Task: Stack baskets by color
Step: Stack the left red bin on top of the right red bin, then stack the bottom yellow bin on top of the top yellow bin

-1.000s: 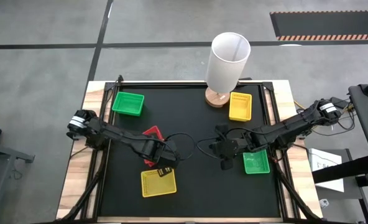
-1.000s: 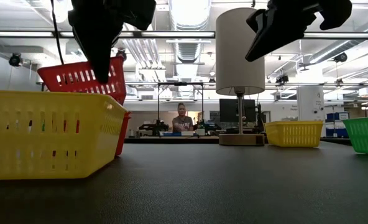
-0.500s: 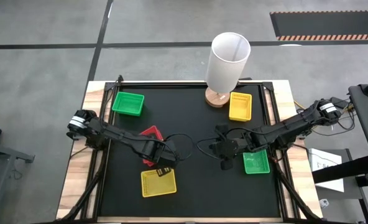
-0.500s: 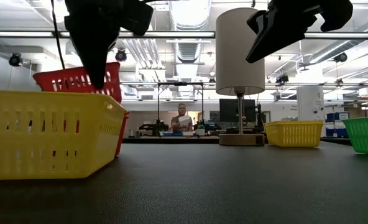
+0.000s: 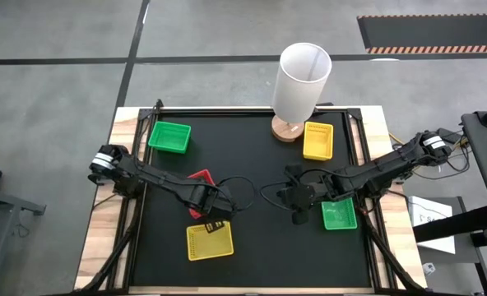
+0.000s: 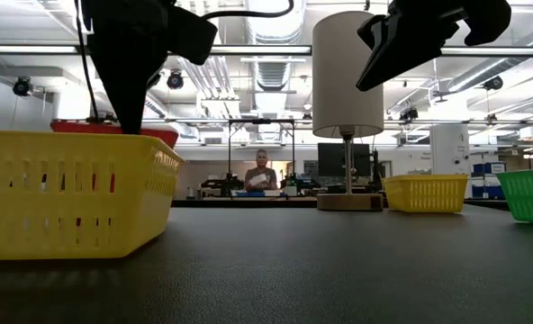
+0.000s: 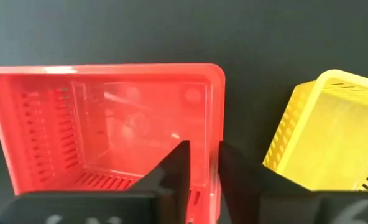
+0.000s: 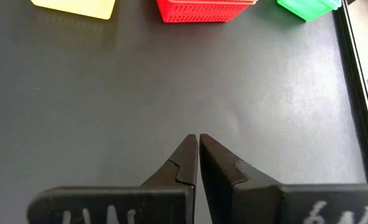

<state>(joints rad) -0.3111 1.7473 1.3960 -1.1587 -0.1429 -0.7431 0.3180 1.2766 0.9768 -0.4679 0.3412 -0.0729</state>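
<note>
A red basket [image 7: 109,124] sits level, just beyond a yellow basket [image 7: 333,137] near the table's front left. In the low view only the red basket's rim [image 6: 113,128] shows above that yellow basket [image 6: 68,193]. My left gripper [image 7: 204,146] points down over the red basket's end wall, fingers a little apart, one on each side of it. My right gripper [image 8: 199,135] hangs shut above bare table, right of centre [image 5: 299,218]. Other baskets stand apart: green [image 5: 169,136], yellow [image 5: 317,140], green [image 5: 339,214]. My left gripper comes from above with one finger [image 7: 178,171] inside the red basket and the other [image 7: 237,177] outside. The end wall [image 7: 214,124] next to the yellow basket stands between them. Whether the fingers touch the wall, I cannot tell.
A tall white cylinder [image 5: 303,78] on a round wooden base stands at the far edge beside the yellow basket. The black mat [image 5: 252,164] is bare in its middle. A person shows in the room behind the table.
My left gripper has sunk with the red basket. A second ago that basket hung tilted, well above the yellow basket's rim. It now sits level and lower, with only its rim showing behind the yellow one.
</note>
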